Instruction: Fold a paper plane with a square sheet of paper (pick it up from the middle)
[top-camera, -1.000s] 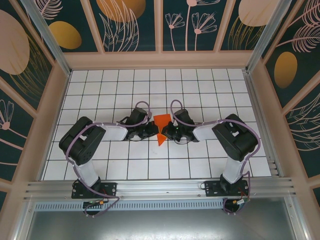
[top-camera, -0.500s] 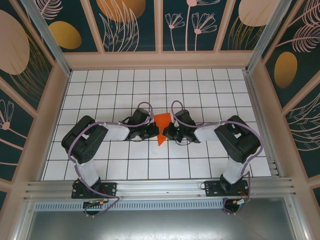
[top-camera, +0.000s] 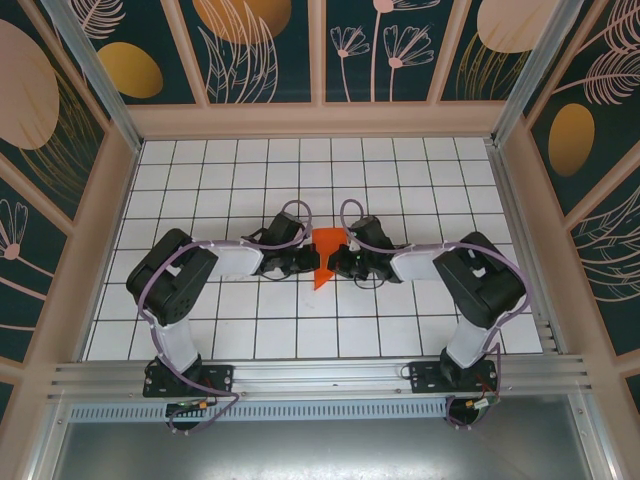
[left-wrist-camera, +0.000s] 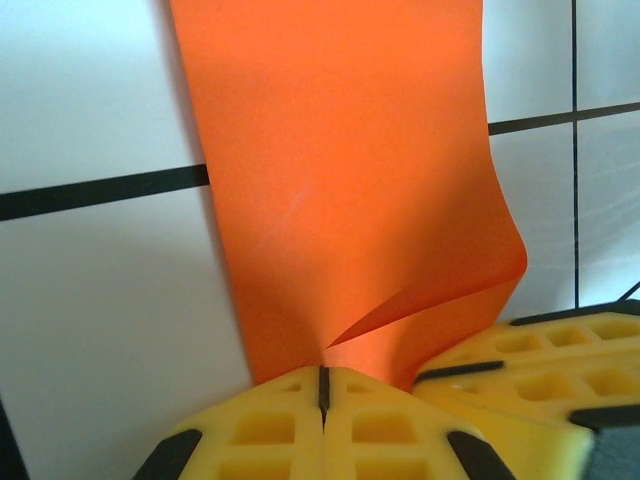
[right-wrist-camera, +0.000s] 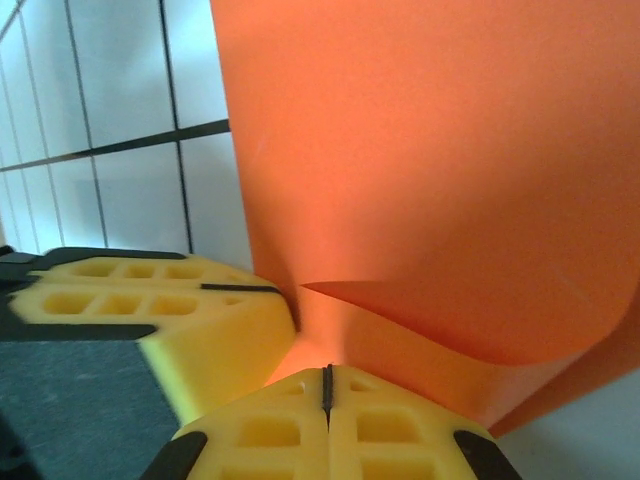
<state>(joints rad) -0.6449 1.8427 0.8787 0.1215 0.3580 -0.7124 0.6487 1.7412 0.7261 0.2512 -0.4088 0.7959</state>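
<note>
The square sheet of paper (top-camera: 326, 243), at the middle of the counter (top-camera: 200, 170), had just bunched narrower at its six o'clock end. The left gripper (left-wrist-camera: 322, 388) at nine o'clock and the right gripper (right-wrist-camera: 326, 385) at three had crept to the right, jaws clamped on it: the centre fold looked underway.

Left gripper (left-wrist-camera: 322, 388) and right gripper (right-wrist-camera: 327, 385) both pinch the paper (left-wrist-camera: 350, 180).
</note>
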